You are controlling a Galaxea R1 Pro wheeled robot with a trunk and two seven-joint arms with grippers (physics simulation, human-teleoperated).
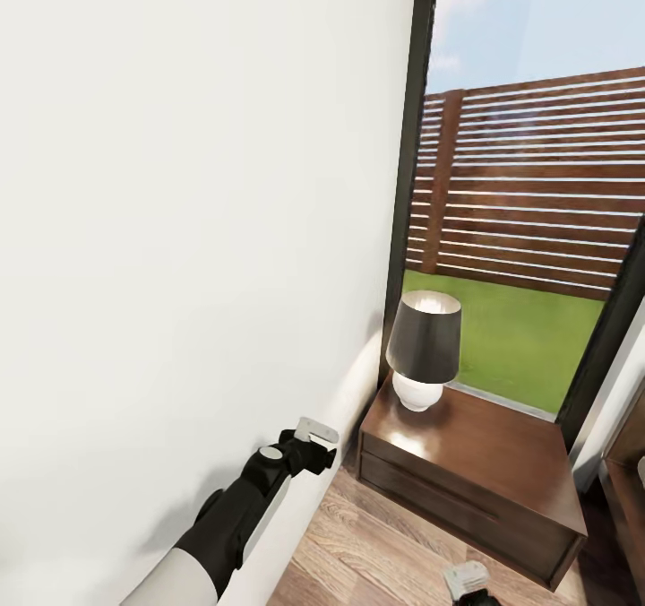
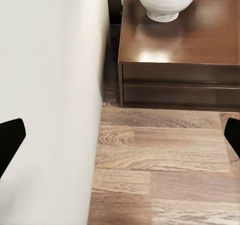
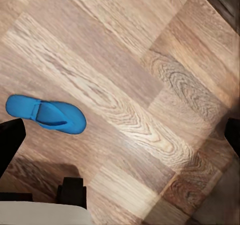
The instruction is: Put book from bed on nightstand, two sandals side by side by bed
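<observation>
Sandal [image 3: 46,114] lies on floor beneath wide-open, empty right gripper [image 3: 120,135].

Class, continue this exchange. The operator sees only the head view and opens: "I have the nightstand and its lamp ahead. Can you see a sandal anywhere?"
Observer: Yes. In the right wrist view one blue sandal lies flat on the wooden floor, with nothing touching it.
Operator: Are the right jaws open?
Observer: The right gripper is open; its jaws stand wide apart and hold nothing.
Operator: And the left?
Observer: The left gripper is open too, pointing at bare floor in front of the nightstand.
</observation>
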